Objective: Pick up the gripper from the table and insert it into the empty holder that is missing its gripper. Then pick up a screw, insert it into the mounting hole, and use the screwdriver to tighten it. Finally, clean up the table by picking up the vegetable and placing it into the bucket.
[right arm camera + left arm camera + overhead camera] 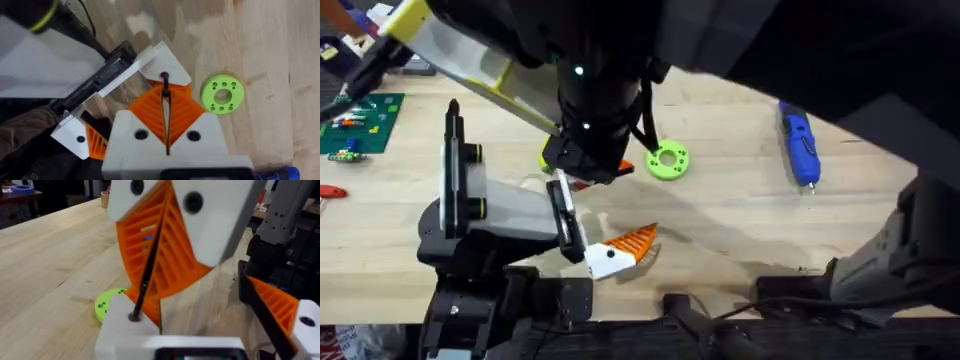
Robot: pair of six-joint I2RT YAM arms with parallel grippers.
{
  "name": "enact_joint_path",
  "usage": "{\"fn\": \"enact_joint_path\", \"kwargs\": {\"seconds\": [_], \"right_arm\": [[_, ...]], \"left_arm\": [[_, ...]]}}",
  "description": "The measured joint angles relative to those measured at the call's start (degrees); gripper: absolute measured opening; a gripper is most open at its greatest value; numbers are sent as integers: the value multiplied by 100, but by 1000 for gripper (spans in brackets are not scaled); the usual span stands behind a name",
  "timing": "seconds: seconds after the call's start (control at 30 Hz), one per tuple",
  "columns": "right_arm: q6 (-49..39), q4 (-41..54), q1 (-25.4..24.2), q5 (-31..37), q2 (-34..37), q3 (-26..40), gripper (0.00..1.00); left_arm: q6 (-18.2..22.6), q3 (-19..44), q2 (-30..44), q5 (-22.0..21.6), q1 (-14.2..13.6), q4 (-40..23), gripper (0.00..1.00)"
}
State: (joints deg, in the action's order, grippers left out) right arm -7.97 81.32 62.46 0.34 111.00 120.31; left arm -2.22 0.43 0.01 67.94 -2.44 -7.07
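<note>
Hidden by the arm: a big, dark, blurred arm rises close under the overhead camera and covers the far middle and right of the worktop (740,215).
Right claw (165,92): clenched on the screw (164,97), a thin black pin with a round head. Its orange ribbed pads (170,255) meet along the shaft, so only a dark line and the head show.
Left claw (131,322): a white block cut off by the edge of its own wrist view, with the screw's head touching it. I cannot tell whether it is clenched or released.
The gripper (628,247): orange fin on a white base, lying at the black bracket end of the holder (510,205). How it seats in the bracket is hard to make out.
Holder's base: its near part is lost among dark arm parts at the worktop's front edge.
The screwdriver (798,145): blue, lying on the far right of the worktop, well apart from the claws. The right wrist view catches only a blue sliver of it.
Green ring (668,160): flat on the wood, just beside the claws.
Writing: a green circuit board (360,122) at the far left carries small marks, too small to read.
</note>
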Motion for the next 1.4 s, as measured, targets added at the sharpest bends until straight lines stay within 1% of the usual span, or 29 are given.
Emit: {"fn": "enact_joint_path", "kwargs": {"seconds": [1.4], "right_arm": [[0, -57, 44, 0, 2, 0, 9]], "left_arm": [[0, 0, 0, 0, 0, 0, 985]]}}
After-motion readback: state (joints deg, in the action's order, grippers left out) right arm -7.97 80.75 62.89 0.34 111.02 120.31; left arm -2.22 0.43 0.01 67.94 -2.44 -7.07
